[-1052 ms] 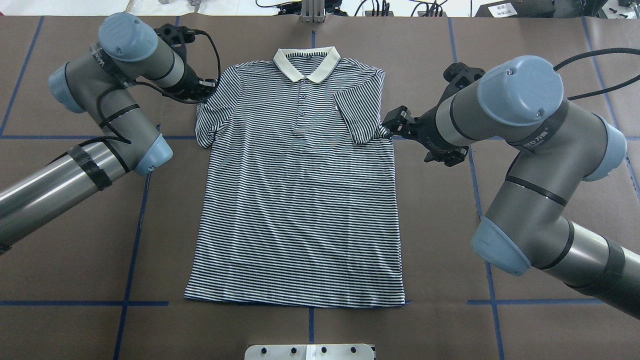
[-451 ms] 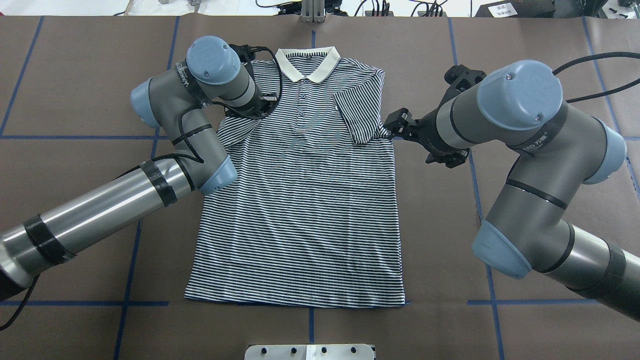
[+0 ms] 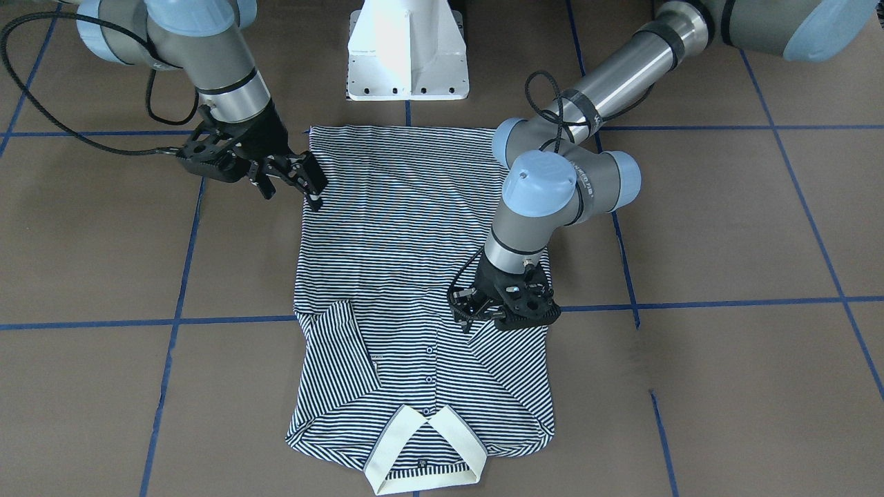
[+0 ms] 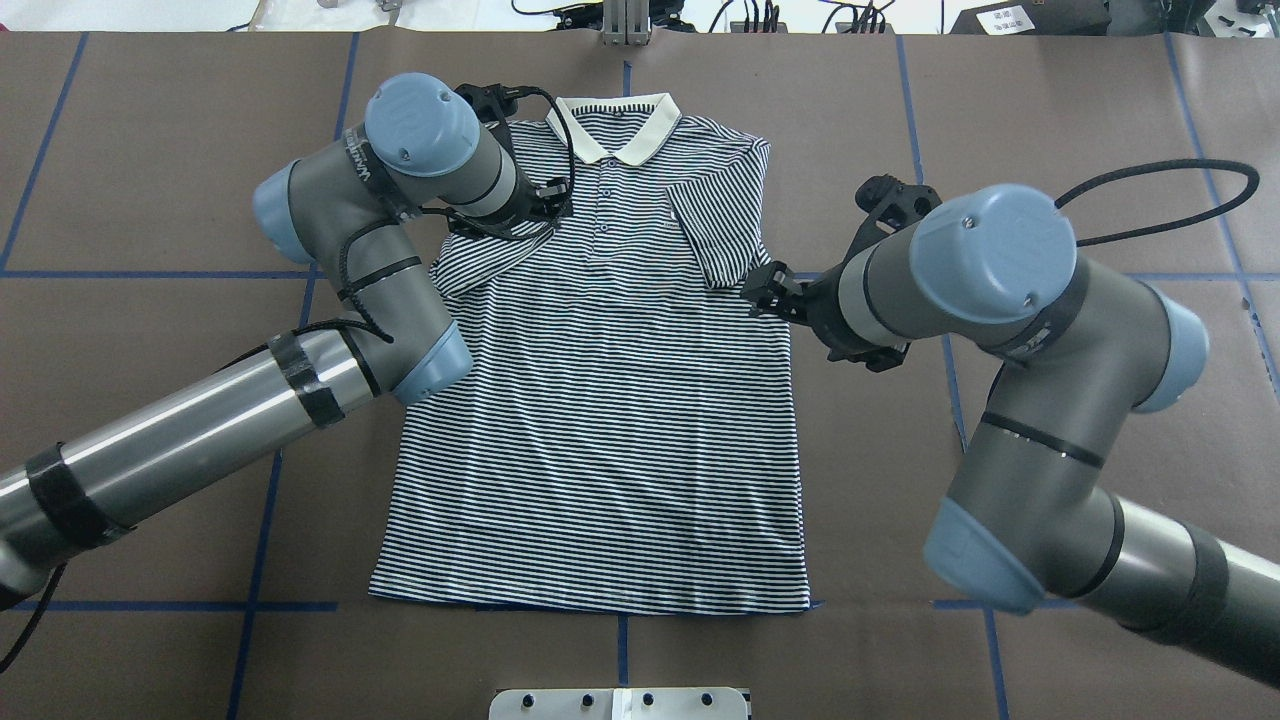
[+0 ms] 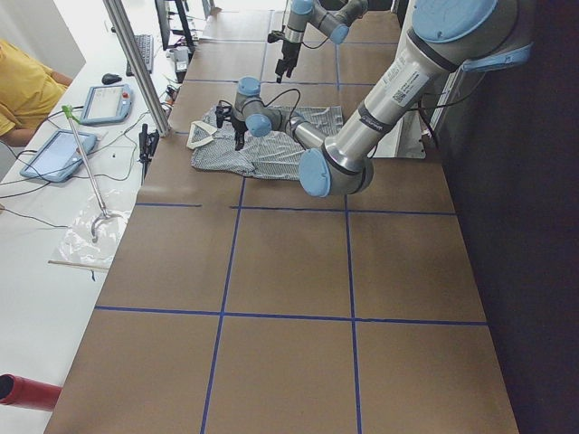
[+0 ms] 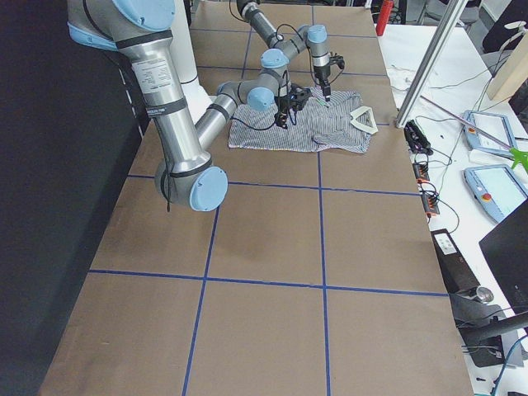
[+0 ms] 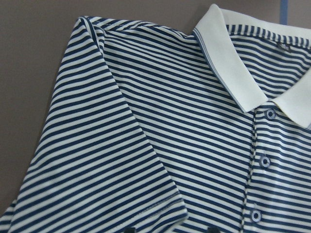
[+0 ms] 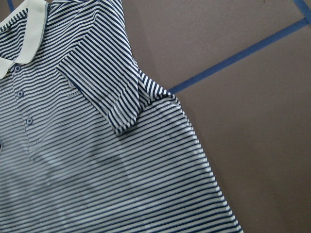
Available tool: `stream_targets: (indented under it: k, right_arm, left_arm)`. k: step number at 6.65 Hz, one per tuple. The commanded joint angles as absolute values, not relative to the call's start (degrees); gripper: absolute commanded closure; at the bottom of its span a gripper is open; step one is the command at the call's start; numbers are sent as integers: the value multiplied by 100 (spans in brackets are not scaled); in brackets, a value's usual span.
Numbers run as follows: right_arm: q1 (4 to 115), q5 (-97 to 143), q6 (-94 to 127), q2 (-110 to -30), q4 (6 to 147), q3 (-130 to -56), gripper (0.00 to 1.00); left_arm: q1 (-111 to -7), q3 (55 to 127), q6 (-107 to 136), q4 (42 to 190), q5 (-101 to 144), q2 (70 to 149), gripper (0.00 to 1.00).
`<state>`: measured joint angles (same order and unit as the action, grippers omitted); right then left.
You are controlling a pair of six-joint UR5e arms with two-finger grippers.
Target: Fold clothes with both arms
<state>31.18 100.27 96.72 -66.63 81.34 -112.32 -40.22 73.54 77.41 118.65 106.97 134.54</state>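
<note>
The navy-and-white striped polo shirt [image 4: 600,420] lies flat, face up, on the brown table, its cream collar [image 4: 612,125] at the far end. Both short sleeves lie folded inward over the chest. My left gripper [image 4: 550,205] hangs just over the folded left sleeve [image 7: 97,160] beside the button placket, with its jaws apart; it also shows in the front-facing view [image 3: 483,314]. My right gripper [image 4: 765,290] is open and empty at the shirt's right edge, just below the folded right sleeve [image 8: 102,92]; it shows in the front-facing view too [image 3: 304,181].
The brown table cover carries blue tape lines [image 4: 290,440]. The white pedestal base [image 3: 407,48] stands at the near edge. A metal post [image 4: 625,20] and cables are at the far edge. A person in yellow [image 5: 23,81] and tablets are beside the table.
My left arm swung in from outside the shirt's left shoulder to over the chest, and the left sleeve now lies folded inward. My right gripper shifted slightly nearer along the shirt's right edge.
</note>
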Motion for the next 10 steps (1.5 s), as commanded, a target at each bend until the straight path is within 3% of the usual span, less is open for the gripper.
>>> stream_targets:
  k: [1,2,4,6,10]
  right_arm:
    - [1563,8602,10629,-6784,8191,-11495,0]
    - [773,7934,11131,-7029,8653,-11905,0]
    - [-522,7148,12098,-7294,8868,-12023,0]
    - [-406,7084,12287,-7486,8929,-12041,12]
    - [-19,7171,12349,-7682,8938,-11945,18]
  left_arm:
    - [-3606,9150,8381,11865,10864,12354,9]
    - [-3473,9558,8463,11865,10837,12027,9]
    - [-3454,9852,8464,11874,10854,11690,9]
    - [-3437,9739,8411,11918,10854,11672,9]
    - [-3384,9747,8455,11918,10846,11681,9]
